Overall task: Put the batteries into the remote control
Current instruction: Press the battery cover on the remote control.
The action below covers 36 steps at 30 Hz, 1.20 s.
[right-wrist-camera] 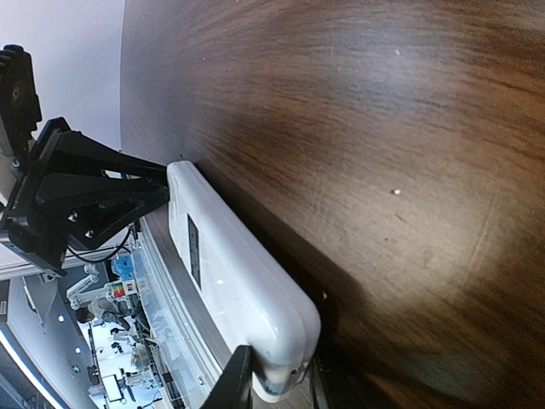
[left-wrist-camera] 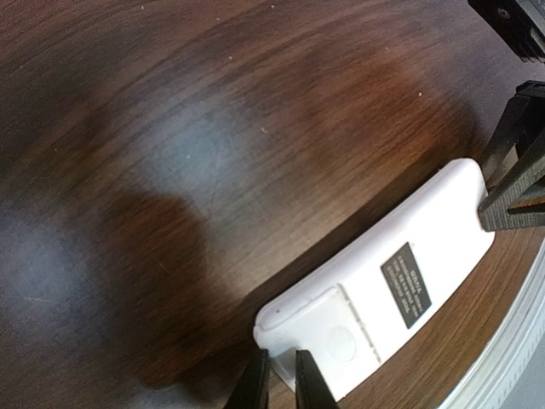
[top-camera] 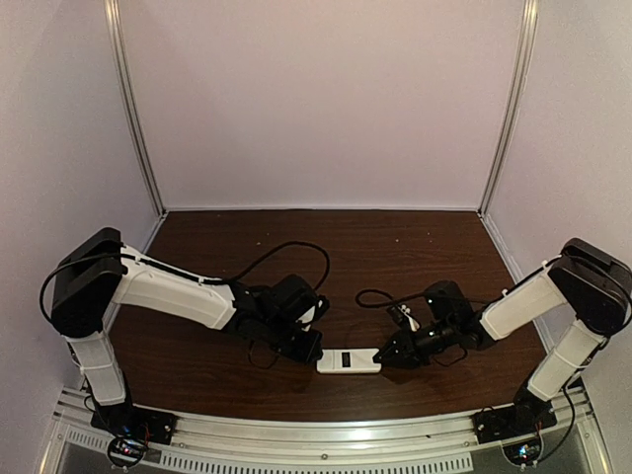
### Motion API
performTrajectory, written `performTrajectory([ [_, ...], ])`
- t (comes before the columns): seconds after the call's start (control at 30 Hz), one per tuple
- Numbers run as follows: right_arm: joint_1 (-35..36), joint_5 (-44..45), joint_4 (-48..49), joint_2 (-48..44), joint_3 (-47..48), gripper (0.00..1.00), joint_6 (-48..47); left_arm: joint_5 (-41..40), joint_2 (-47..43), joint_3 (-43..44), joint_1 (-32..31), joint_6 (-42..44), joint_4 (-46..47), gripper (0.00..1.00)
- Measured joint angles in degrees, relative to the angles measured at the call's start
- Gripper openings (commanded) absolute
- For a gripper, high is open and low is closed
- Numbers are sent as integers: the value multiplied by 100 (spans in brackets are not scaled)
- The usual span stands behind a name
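Nearest is the ribbed silver metal rail (top-camera: 326, 434) along the table's near edge, carrying both arm bases. Just beyond it the small white rectangular plastic remote control (top-camera: 349, 361) lies lengthwise, left to right, on the dark brown wood-grain table (top-camera: 326, 257), between the two grippers. Its plain back faces up, so the button side is hidden. On that back sits a dark rectangular label (left-wrist-camera: 405, 285) with several lines of pale print, too small and blurred to read. Beside it, towards the left end, is the outline of a white cover panel (left-wrist-camera: 328, 328). The left gripper (left-wrist-camera: 283, 383) meets the remote control's left end with its black fingers drawn nearly together. Only their tips show at the bottom of the wrist view, so I cannot tell whether they pinch anything. The right gripper (right-wrist-camera: 277, 379) has its fingers closed down on the right end, one on either face, though the far finger is lost in shadow. Black cables (top-camera: 296, 247) loop over the table behind the wrists. Farthest back stand plain pale walls (top-camera: 316, 99).
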Motion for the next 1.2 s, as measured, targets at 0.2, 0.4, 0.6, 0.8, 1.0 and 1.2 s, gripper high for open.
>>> performTrajectory([
  [0.2, 24, -4, 149, 39, -37, 20, 175, 13, 4, 0, -2, -31, -4, 12],
  [0.4, 26, -20, 256, 63, -68, 20, 291, 59, 17, 0, -2, -48, 2, 11],
  [0.6, 33, -17, 339, 70, -98, 19, 372, 101, 35, -2, -2, -118, 26, 11],
  [0.8, 59, -7, 413, 70, -131, 19, 490, 125, 66, -24, -2, -175, 90, 12],
  [1.0, 74, -7, 433, 76, -142, 19, 562, 157, 83, -87, -2, -238, 210, 12],
  [1.2, 94, -24, 509, 74, -190, 19, 656, 199, 103, -125, 4, -299, 323, 15],
])
